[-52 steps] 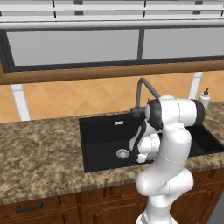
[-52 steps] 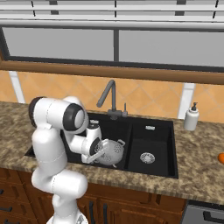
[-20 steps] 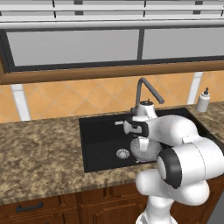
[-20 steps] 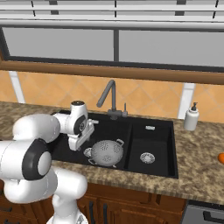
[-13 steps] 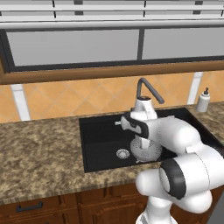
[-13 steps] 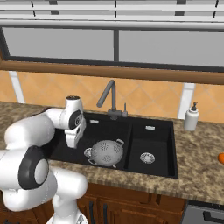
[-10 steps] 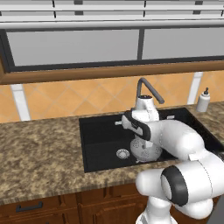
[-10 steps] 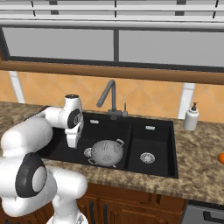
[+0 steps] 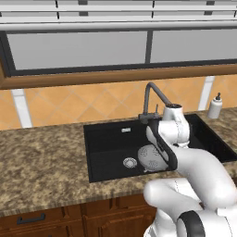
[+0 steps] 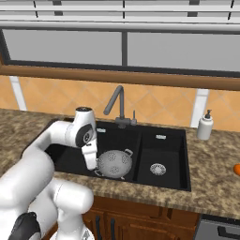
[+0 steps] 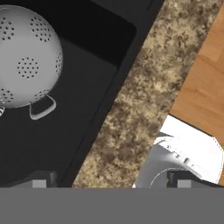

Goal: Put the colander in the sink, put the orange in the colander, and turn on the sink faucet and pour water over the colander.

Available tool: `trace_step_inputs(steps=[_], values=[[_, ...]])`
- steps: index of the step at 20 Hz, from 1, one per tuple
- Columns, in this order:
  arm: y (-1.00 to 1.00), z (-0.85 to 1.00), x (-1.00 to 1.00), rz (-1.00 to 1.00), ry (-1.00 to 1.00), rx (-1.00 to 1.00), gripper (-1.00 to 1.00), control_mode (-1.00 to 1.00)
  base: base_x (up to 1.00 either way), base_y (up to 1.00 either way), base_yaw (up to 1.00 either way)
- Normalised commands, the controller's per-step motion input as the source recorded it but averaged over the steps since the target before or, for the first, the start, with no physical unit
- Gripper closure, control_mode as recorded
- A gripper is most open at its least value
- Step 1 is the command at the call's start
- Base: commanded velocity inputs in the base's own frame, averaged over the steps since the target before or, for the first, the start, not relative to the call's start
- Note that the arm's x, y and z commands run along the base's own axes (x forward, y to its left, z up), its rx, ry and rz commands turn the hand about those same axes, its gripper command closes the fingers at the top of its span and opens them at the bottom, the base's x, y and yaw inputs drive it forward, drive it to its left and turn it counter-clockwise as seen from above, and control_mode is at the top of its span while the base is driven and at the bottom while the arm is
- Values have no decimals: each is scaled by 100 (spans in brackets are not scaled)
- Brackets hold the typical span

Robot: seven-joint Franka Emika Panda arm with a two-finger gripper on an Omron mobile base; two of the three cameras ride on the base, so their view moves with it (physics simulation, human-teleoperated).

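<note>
Grey metal marks the colander (image 10: 114, 163), which sits in the large left basin of the black sink (image 10: 161, 174), near the front wall and beside the divider; in the hand view its perforated bowl and one small loop handle lie on the dark basin floor. Just left of it in the right base view, the hand (image 10: 90, 162) hangs over the basin with its jaws spread wide and nothing between them. Behind, the dark gooseneck sink faucet (image 10: 116, 106) rises at the back rim, and no stream shows from it. Right of the sink, a white soap dispenser (image 10: 204, 126) stands on the speckled tabletop (image 10: 213, 164), and at the far right edge a sliver of the orange (image 10: 236, 169) rests well apart from the sink. The colander step looks finished; fetching the orange seems next, which calls for a long reach or a drive rightward.
</note>
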Motion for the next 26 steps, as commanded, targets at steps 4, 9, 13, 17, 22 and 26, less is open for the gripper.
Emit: trace_step_inputs(steps=[4, 9, 13, 17, 22, 26], values=[[-29, 69, -41, 18, 8, 0, -100, -100, 0, 0, 0], [-55, 55, -37, 16, 5, 0, -100, -100, 0, 0, 0], [-79, 7, -42, 20, 0, 0, -100, -100, 0, 0, 0], [-78, 1, -9, 14, 0, 0, -100, -100, 0, 0, 0], [-89, 0, 0, 6, 0, 0, -100, -100, 0, 0, 0], [-78, 0, 0, 7, 0, 1, -100, -100, 0, 0, 0]])
